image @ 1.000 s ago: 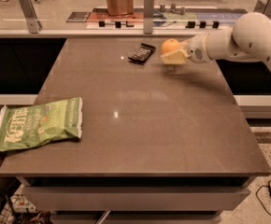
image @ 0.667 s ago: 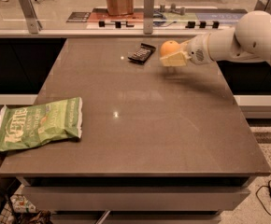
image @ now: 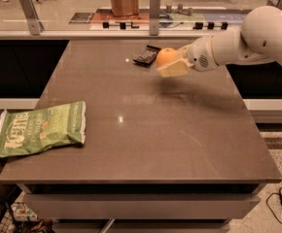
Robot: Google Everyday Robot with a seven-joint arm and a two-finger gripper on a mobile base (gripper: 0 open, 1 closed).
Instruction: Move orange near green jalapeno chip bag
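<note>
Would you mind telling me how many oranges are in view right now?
1. The orange is held in the gripper, above the table's far side, just right of the black packet. No other shows.

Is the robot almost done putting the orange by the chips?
Not yet. Done: the gripper holds the orange in its jaws above the table, near the black packet. In hand: the carry. Left: crossing to the green chip bag at the near left edge and setting it down.

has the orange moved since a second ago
Yes. The orange, gripped by the tool just right of the black packet, has shifted left toward that packet.
</note>
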